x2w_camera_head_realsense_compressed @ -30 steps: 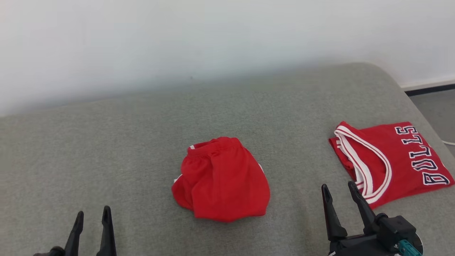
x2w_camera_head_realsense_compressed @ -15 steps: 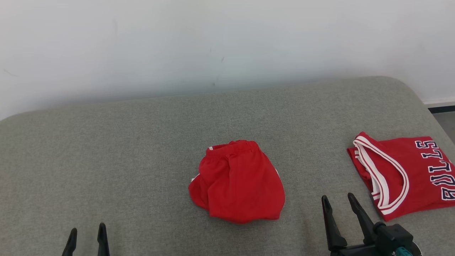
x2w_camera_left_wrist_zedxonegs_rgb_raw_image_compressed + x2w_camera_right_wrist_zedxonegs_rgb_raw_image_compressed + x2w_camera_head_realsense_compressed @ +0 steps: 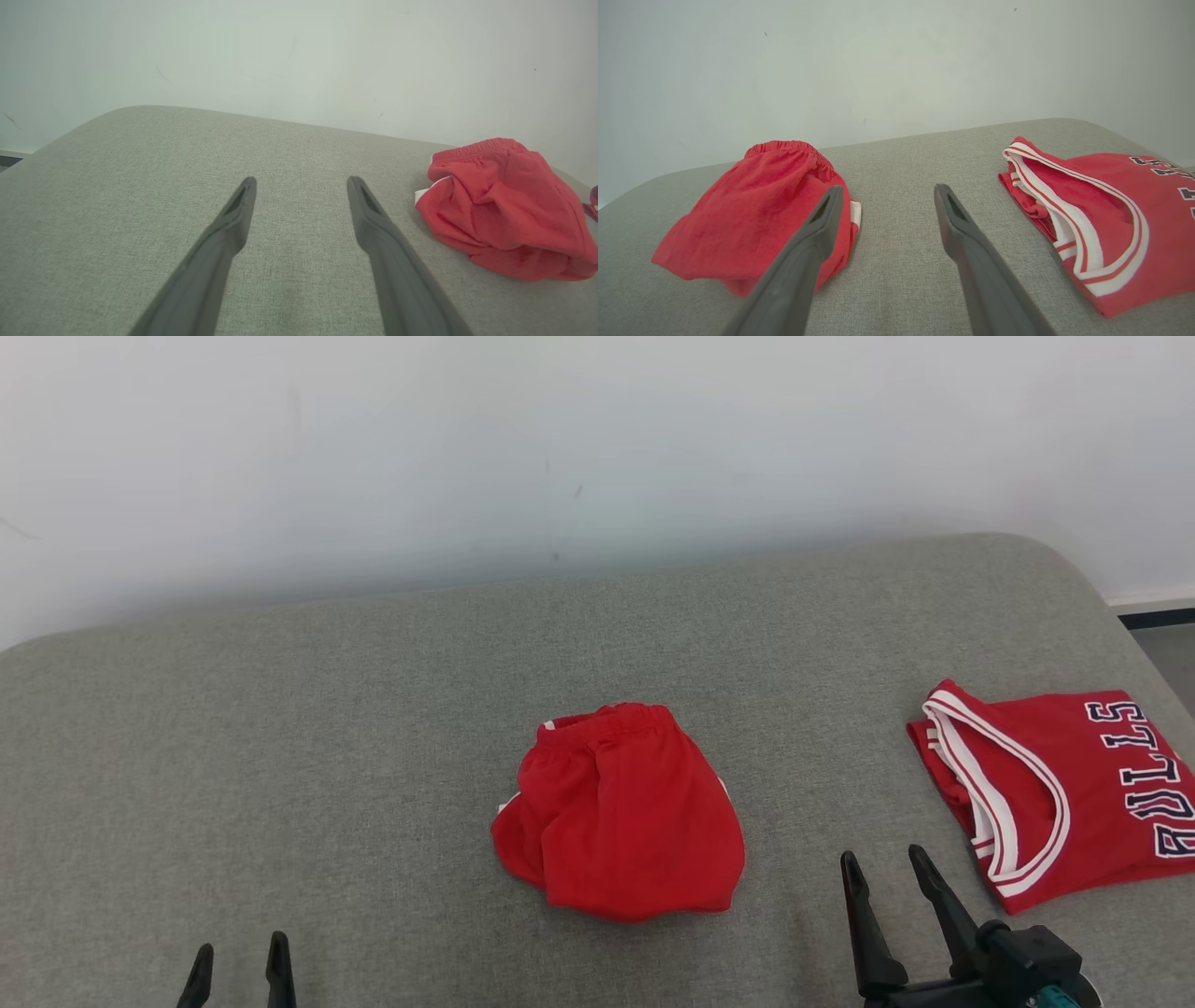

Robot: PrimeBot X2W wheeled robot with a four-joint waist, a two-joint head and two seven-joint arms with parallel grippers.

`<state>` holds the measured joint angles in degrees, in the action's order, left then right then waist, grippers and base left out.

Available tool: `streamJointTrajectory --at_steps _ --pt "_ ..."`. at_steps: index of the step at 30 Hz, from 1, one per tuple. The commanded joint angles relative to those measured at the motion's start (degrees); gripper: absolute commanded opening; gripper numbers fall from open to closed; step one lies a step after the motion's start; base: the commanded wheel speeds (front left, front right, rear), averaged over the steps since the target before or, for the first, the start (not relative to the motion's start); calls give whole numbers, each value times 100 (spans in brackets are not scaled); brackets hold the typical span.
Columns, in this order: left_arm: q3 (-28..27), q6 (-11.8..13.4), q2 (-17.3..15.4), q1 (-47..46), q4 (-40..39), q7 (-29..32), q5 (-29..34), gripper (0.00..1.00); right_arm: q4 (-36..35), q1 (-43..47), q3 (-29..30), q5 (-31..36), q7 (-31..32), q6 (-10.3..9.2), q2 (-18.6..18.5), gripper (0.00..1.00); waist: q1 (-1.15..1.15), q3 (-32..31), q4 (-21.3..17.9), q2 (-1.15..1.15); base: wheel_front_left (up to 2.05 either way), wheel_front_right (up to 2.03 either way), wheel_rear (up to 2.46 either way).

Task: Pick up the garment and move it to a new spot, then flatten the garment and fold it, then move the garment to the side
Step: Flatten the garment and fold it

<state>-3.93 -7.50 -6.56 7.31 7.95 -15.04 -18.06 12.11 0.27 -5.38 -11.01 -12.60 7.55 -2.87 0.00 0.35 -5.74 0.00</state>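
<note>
Looking past the left pincer, shorts show perhaps a white tag.

Layout: shorts mid-frame, jersey far right, both on the pad.

In the head view we see the shorts at centre of the pad, w/ the jersey well apart at the right edge, partly cut off by the frame. The wall runs behind the pad across the upper half. L gripper sits at bottom left, well apart from the shorts. R gripper sits at bottom right, btwn shorts and jersey, nearer the jersey. In the R wrist view we've shorts at left, jersey at right. In the L wrist view the shorts lie at right.
</note>
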Motion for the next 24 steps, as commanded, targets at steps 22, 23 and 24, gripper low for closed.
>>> streamJointTrajectory --at_steps 22,23,24 --pt "351 5 -152 -172 84 -15 13 100 14 -60 -113 -71 -43 -15 -2 100 0 96 -20 0 0 0 0" --pt "465 5 -219 -277 146 -1 9 100 19 -86 -127 -72 -46 -15 -1 100 0 106 -42 0 0 0 0" --pt "580 5 -312 -422 192 84 -42 100 24 -109 -146 -81 -50 -15 -2 100 0 120 -73 0 0 0 0"
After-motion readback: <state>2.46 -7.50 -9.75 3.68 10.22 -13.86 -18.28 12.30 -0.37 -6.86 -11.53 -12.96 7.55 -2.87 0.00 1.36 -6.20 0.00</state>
